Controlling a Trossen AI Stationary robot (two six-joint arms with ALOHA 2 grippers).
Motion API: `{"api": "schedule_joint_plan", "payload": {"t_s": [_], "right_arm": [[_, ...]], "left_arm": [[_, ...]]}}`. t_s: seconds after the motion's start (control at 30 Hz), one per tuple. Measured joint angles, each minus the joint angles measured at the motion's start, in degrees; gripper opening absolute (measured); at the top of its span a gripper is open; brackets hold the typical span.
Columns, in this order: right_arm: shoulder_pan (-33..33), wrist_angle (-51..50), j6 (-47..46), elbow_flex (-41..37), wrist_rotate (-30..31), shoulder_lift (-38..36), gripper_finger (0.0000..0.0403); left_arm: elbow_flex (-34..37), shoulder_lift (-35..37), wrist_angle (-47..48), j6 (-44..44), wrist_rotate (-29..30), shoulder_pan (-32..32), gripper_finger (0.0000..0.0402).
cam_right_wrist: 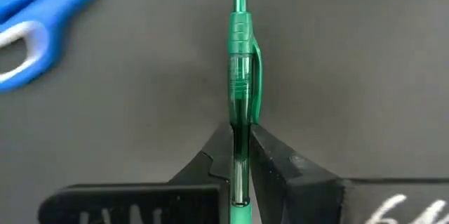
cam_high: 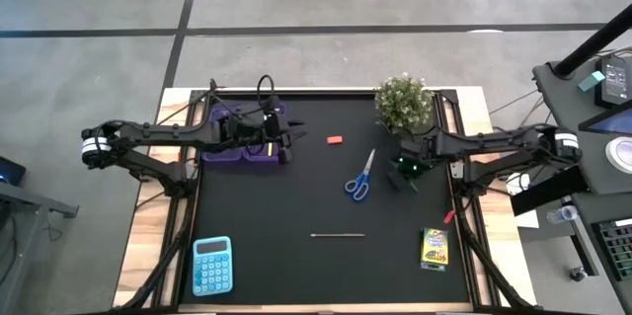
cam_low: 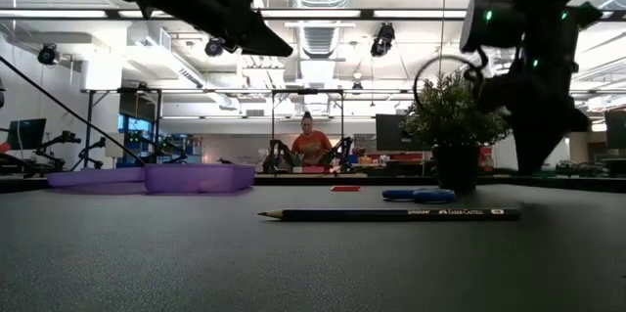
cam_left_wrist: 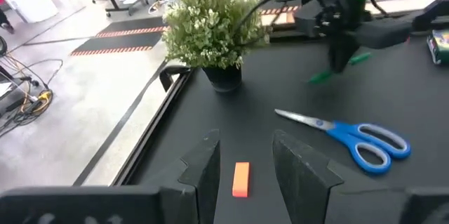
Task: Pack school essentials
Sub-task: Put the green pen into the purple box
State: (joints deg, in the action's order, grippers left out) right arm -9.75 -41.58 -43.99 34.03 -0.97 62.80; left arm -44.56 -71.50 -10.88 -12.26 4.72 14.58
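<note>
Green plastic sits pinched between the fingers of my right gripper: a green pen, its barrel running straight out past my fingertips with the clicker end pointing away from me. My fingers are closed tight on its lower barrel, and the pen is lifted clear of the black table. From above, this right gripper hangs over the table's right side, just in front of the small potted plant at the back right corner. Near the pen lie the blue-handled scissors, flat on the mat, blades pointing toward the back.

My left gripper hovers over the back left of the table with its fingers apart and nothing between them. Looking past those fingers I see the red eraser lying on the mat, apart from them. From above, the left gripper is right at the purple case, which rests against the back left edge, and the eraser lies a little to its right.

Farther out, toward the front, a thin pencil lies crosswise near the middle. The crayon box rests near the front right corner, and a blue calculator sits at the front left. Beyond the table, the low view shows a person in an orange top far back in the room.
</note>
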Motion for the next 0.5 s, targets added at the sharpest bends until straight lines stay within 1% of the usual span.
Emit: {"api": "schedule_joint_plan", "payload": {"t_s": [0.13, 0.2, 0.33, 0.4, 0.5], "right_arm": [[4.1, 3.6, 1.3, 0.6, -1.1, -2.1, 0.0020], [6.2, 8.8, 2.3, 0.5, -1.2, -2.9, 0.0020], [9.2, 26.3, 9.1, -0.1, -1.0, -3.1, 0.0020], [10.0, 36.4, 13.8, -0.3, -0.9, -2.3, 0.0020], [10.4, 49.1, 22.0, -0.4, -0.8, -0.1, 0.0019]], "left_arm": [[0.0, 0.0, -2.0, 0.1, -1.6, 0.0, 0.0112], [0.1, 0.0, -3.1, 0.2, -3.5, 0.0, 0.0112], [1.9, 0.0, -8.3, 2.1, -7.4, 0.0, 0.0112], [3.5, 0.0, -12.1, 3.8, -9.1, 0.0, 0.0112], [5.4, 0.0, -16.4, 6.0, -12.1, 0.0, 0.0112]]}}
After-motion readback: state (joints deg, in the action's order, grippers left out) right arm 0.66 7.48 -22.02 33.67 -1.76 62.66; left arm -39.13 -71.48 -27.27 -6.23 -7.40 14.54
